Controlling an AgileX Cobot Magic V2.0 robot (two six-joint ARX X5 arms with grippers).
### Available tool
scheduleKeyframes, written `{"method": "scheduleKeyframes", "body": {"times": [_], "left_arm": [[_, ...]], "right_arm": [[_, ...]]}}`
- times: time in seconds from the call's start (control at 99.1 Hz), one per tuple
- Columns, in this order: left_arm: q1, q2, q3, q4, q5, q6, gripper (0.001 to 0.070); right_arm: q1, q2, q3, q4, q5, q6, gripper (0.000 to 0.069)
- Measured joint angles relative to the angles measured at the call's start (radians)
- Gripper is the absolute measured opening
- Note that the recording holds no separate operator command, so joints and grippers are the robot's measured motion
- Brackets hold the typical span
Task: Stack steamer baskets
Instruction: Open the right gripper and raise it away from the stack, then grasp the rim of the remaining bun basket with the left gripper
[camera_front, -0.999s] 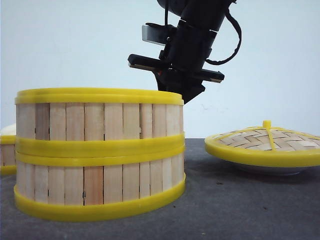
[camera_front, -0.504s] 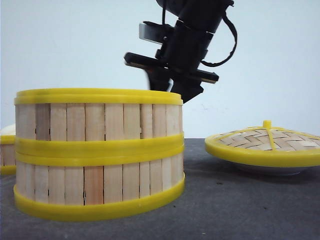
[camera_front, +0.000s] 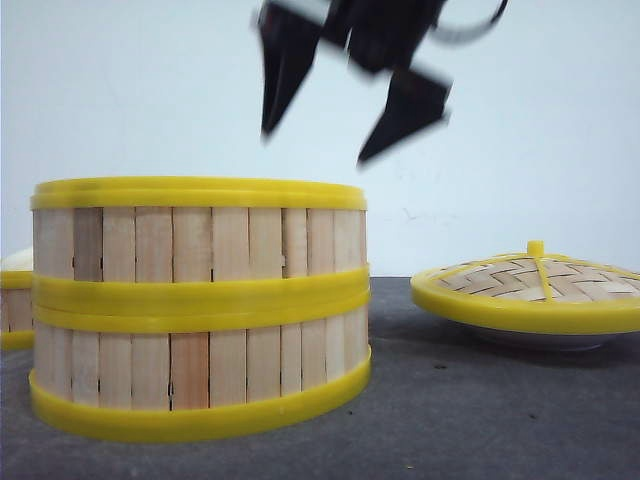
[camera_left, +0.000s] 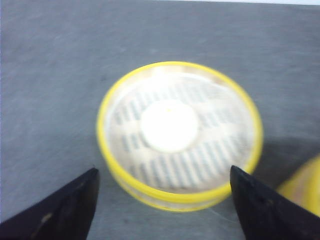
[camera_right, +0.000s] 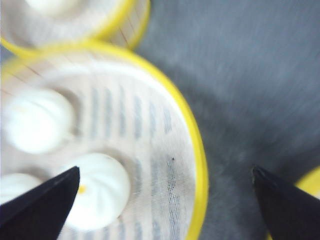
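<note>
— How does the right gripper (camera_front: 340, 115) stand?
— Spread wide and empty, blurred, high above the stack of two steamer baskets (camera_front: 198, 305) on the near left of the dark table (camera_front: 480, 410). White buns (camera_right: 97, 190) lie in the top basket.

— And the left gripper (camera_left: 162, 200)?
— Also parted, holding nothing, over a single basket (camera_left: 179, 134) with one bun (camera_left: 169, 125), which sits at the far left just beside the stack.

— Anything else?
— A woven lid (camera_front: 530, 290) rests to the right, well apart from the stack.
</note>
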Motion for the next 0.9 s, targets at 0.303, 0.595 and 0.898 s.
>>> {"method": "scheduleKeyframes", "body": {"times": [0.303, 0.595, 0.898], "left_arm": [[0.119, 0.322, 0.170, 0.002, -0.001, 0.000, 0.0507], [0.152, 0.601, 0.293, 0.007, 0.000, 0.000, 0.0507], [0.157, 0.746, 0.308, 0.032, 0.000, 0.000, 0.0456]], "right_arm": [[-0.121, -0.260, 0.006, -0.293, 0.148, -0.063, 0.0681], [-0.230, -0.473, 0.006, -0.475, 0.261, -0.078, 0.0681], [-0.243, -0.586, 0.006, -0.568, 0.314, -0.069, 0.0681]]}}
